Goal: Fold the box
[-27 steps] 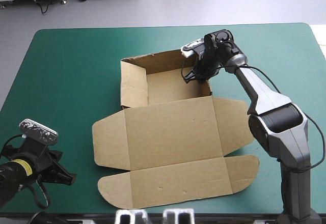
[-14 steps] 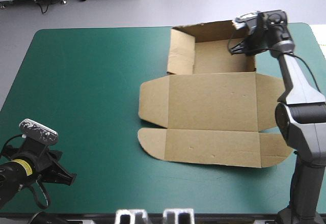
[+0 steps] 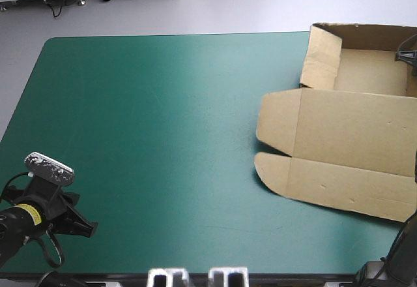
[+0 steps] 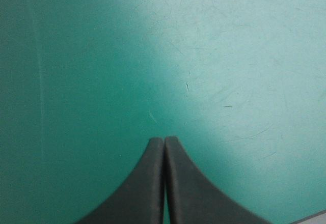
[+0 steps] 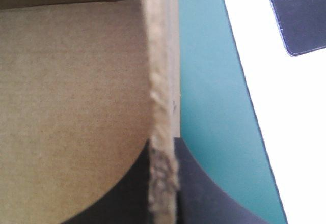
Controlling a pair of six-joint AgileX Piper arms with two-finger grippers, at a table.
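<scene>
As seen at right wrist only: box point(image 5: 76, 81) wall is clamped in right gripper point(image 5: 162, 147).
Left gripper point(image 4: 164, 141): closed, empty.
Count: one box, two grippers.

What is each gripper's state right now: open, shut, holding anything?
Left gripper: shut, holding nothing.
Right gripper: shut on a raised wall of the box.

— Where do we find the box point(image 3: 345, 137)?
— On the counter point(image 3: 150, 137), at its far right corner, with our right tool point(image 5: 164, 150) astride its right wall.
— And our left tool point(image 4: 164, 141)?
— Near left corner, well apart.
</scene>
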